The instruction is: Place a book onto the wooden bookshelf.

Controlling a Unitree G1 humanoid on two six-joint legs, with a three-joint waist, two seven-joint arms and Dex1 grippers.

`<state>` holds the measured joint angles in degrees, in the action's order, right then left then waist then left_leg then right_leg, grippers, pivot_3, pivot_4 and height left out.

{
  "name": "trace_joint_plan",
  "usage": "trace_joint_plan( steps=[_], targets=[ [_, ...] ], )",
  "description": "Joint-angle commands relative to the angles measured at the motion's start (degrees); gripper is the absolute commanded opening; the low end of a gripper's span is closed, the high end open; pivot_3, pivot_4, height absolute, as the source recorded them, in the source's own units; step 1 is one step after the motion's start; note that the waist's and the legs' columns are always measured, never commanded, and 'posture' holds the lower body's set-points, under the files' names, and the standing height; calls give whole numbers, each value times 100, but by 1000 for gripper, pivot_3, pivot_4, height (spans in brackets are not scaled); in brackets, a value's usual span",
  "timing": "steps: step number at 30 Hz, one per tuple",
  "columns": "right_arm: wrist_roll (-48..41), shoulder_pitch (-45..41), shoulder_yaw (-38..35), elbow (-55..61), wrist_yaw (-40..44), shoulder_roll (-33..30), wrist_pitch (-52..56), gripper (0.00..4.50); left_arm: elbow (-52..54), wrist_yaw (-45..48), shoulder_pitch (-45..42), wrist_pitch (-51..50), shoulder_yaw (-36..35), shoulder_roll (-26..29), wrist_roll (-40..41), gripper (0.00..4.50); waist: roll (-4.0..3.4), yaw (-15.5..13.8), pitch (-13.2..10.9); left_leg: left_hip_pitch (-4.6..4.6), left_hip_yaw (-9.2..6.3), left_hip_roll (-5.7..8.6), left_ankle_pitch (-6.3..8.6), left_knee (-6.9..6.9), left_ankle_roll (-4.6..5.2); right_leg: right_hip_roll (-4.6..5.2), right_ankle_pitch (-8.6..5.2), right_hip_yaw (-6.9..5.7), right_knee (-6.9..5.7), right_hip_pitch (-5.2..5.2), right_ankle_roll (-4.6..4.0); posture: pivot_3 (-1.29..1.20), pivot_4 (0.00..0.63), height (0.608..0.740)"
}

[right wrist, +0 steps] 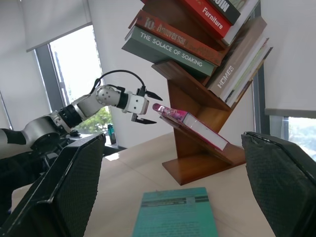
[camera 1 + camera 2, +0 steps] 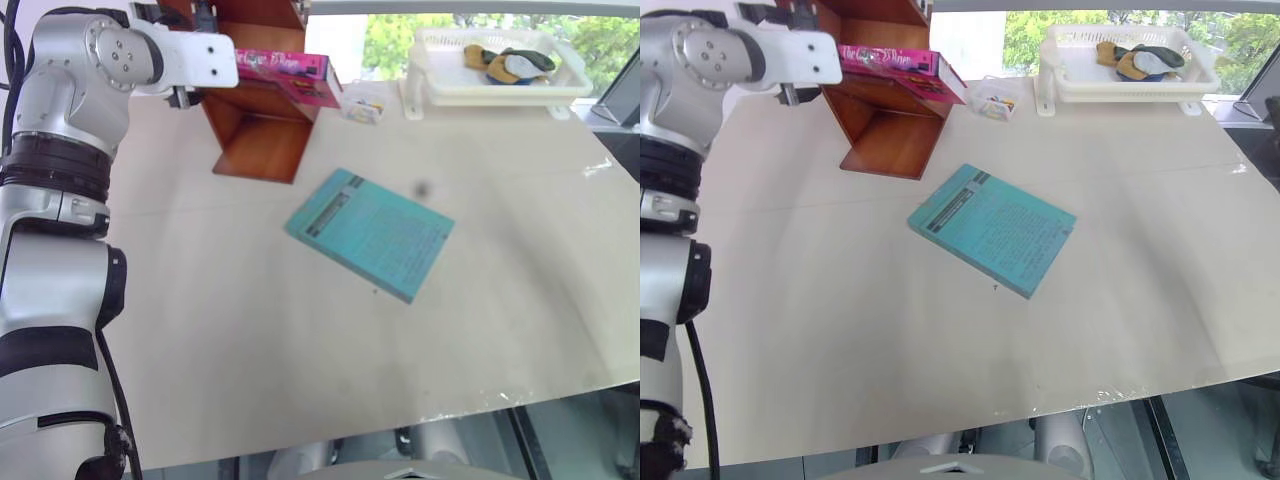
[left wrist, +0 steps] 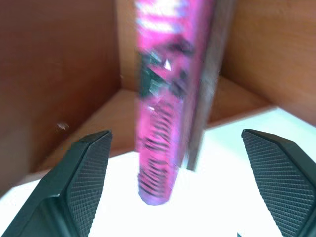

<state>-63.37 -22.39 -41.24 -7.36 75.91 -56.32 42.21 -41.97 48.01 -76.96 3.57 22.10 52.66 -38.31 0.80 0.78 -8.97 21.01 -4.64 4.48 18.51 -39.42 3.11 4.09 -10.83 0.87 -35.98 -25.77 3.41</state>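
Observation:
The pink book (image 2: pixel 285 72) lies on a slanted panel of the wooden bookshelf (image 2: pixel 262 140), its end sticking out past the shelf's edge. In the right wrist view the book (image 1: pixel 190 126) rests on that sloping board, and my left gripper (image 1: pixel 148 107) hovers open just off its near end. The left wrist view has the book's spine (image 3: pixel 168 98) ahead between the wide-apart fingers (image 3: pixel 89 173), which do not touch it. My right gripper (image 1: pixel 173 136) is open, holds nothing, and is well back from the shelf.
A teal book (image 2: pixel 370 232) lies flat in the middle of the table. A white basket tray (image 2: pixel 495 65) with cloth items and a small clear box (image 2: pixel 362 103) stand at the far edge. Several books (image 1: pixel 168 42) fill the upper shelves.

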Motion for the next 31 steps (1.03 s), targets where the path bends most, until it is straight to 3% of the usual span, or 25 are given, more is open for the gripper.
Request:
trace_joint_plan(
  steps=[1, 6, 12, 17, 20, 23, 31],
  targets=[
    [-81, -15, -163, 132, -17, -81, 1, 4500, 391, 5, 60, -84, -332, 363, 79, 4455, 0, 0, 0, 1, 0, -1, 0, -1, 0, 0, 0, 0, 0, -1, 0, 0, 150, 740],
    [-225, 378, -362, 334, -55, -18, 202, 4500, 1167, 468, 651, -359, -1363, 425, 1434, 4455, -3, -10, 2, 2, -2, -2, 0, -1, 0, 5, 0, -1, -1, -2, 0, 0, 150, 740],
    [-306, 1252, -614, 511, -70, 241, 402, 4500, 3838, 1360, 2383, -3260, -3295, -69, 4018, 4455, -6, -33, 6, 12, -17, 0, 0, -25, 0, 10, 0, -13, -13, 0, 0, 0, 150, 740],
    [60, 2134, -779, 513, 185, 160, 283, 4500, 5246, 1650, 4273, -4516, -4959, -605, 6028, 4455, -24, 5, 17, 5, -16, -7, 2, -42, -2, 23, 0, -9, -22, 7, -1, 0, 150, 740],
    [382, 2621, -838, 406, 372, 109, 87, 4500, 5804, 1562, 5794, -4772, -5369, -822, 6380, 4455, -51, 15, 36, -35, 6, -16, 2, -27, -3, 15, 0, 14, -16, 29, -2, 0, 150, 740],
    [621, 2769, -886, 71, 384, 129, -148, 4500, 6088, 1255, 6784, -4691, -5424, -973, 6382, 4455, -44, -15, 36, -49, 17, -19, 1, -21, -4, 12, 0, 26, -18, 40, -2, 0, 150, 740],
    [1985, 3251, -492, -925, 662, 63, -1478, 4500, 5843, 832, 7934, -4228, -5256, -1091, 6372, 4455, -38, -164, 42, -126, 9, -27, 4, 2, -5, 11, 3, 20, 15, 126, -9, 0, 150, 740]
  ],
)
